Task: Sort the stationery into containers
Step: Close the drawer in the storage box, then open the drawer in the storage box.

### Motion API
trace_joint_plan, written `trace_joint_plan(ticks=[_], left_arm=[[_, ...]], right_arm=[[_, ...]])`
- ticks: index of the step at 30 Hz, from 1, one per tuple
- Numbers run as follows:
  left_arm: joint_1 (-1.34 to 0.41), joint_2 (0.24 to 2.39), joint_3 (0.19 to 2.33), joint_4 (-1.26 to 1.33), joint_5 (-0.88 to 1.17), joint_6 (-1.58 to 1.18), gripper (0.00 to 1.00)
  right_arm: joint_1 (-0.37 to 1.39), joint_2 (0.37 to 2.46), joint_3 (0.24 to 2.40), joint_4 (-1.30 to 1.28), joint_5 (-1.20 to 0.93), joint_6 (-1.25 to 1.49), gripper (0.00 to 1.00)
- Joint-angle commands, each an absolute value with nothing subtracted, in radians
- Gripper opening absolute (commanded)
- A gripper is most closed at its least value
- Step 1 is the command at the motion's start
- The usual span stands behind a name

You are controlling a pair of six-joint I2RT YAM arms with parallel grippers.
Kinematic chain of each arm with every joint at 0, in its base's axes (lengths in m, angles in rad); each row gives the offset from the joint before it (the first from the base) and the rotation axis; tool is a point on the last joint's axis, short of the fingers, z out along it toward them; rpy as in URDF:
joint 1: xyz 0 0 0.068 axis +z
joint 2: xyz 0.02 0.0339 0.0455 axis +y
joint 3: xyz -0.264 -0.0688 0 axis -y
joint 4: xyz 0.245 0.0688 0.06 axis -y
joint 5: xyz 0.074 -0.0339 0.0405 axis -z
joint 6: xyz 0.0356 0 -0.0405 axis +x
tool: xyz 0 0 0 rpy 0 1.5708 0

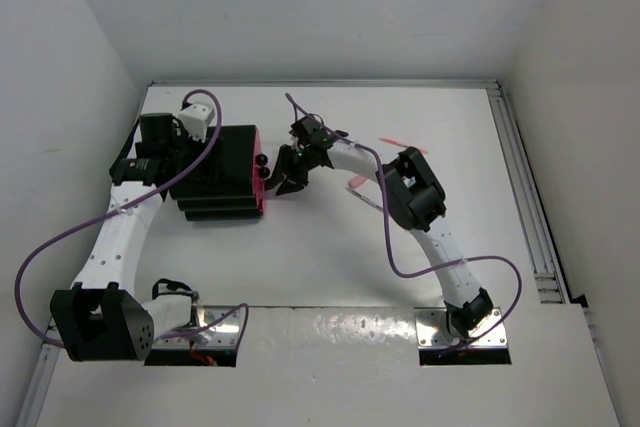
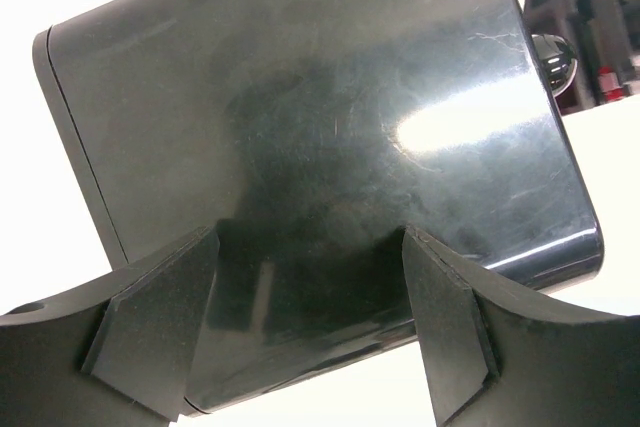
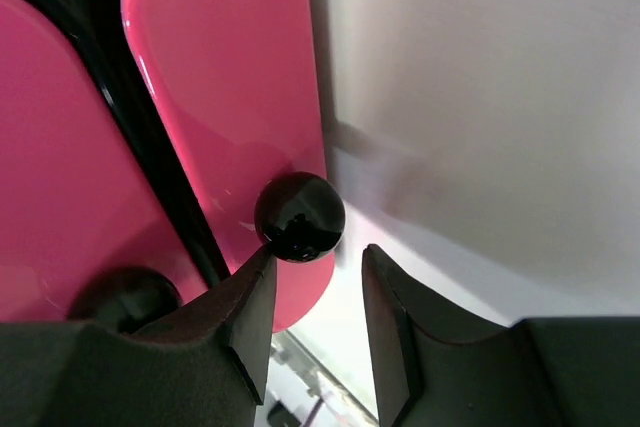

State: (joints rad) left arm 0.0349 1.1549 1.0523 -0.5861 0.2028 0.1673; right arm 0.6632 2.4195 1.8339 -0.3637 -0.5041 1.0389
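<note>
The black stepped drawer unit point(image 1: 215, 172) stands at the table's left, its pink drawer fronts point(image 1: 260, 185) and black knobs point(image 1: 262, 162) facing right. My right gripper point(image 1: 283, 175) is open at the knobs. In the right wrist view its jaws point(image 3: 315, 287) sit just below one round knob point(image 3: 300, 217) on a pink drawer front point(image 3: 230, 97); the left fingertip touches the knob's lower edge. My left gripper point(image 1: 172, 165) is open over the unit's glossy black top point(image 2: 320, 127). A pink pen point(image 1: 400, 144) and a pale pen point(image 1: 360, 187) lie by the right arm.
A second pink drawer front point(image 3: 60, 167) with its own knob point(image 3: 125, 297) lies left of the first. White walls enclose the table on three sides. A metal rail point(image 1: 525, 187) runs along the right edge. Purple cables loop off both arms.
</note>
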Motion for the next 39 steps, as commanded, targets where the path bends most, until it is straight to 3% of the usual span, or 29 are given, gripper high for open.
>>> trace_joint_plan(ticks=[1,14,18,25,35,39], left_arm=[[0.040,1.163,1.057,-0.633,0.193,0.198,0.81],[0.043,1.175,1.063,-0.646,0.204,0.196,0.81],[0.044,1.177,1.060,-0.643,0.210,0.196,0.80],[0.045,1.178,1.052,-0.637,0.221,0.189,0.80],[0.044,1.189,1.062,-0.635,0.232,0.183,0.80],[0.046,1.196,1.063,-0.632,0.233,0.176,0.80]], right_arm=[[0.683,2.450,1.885,-0.256,-0.554,1.104,0.38],[0.641,2.393,1.758,-0.147,-0.655,1.146,0.38],[0.589,2.324,1.701,-0.126,-0.707,1.111,0.33],[0.540,2.258,1.543,0.127,-0.831,1.149,0.29],[0.557,2.312,1.592,0.287,-0.854,1.227,0.34],[0.561,2.315,1.601,0.308,-0.859,1.241,0.40]])
